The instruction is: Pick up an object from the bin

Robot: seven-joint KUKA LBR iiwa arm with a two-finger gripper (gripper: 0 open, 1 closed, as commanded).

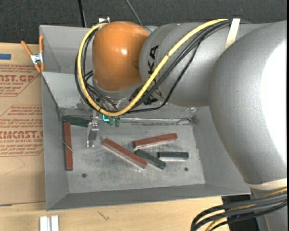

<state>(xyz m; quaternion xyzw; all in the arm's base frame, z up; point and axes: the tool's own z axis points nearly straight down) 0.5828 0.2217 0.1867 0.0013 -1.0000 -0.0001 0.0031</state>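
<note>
My gripper [91, 139] reaches down into the back left part of the bin, below the orange cover. A dark green bar [77, 121] lies just left of it by the back wall, partly hidden under the wrist. A red-brown bar [67, 146] lies lengthwise along the left wall, a short way left of the gripper. Another red-brown bar [124, 153] lies slanted on the floor just right of the gripper. Nothing shows in the gripper's grasp.
Further right lie a red-brown bar [155, 140] and two dark green bars [151, 159] [173, 155], the nearer green one beside the slanted bar's end. The big grey arm covers the bin's back and right side.
</note>
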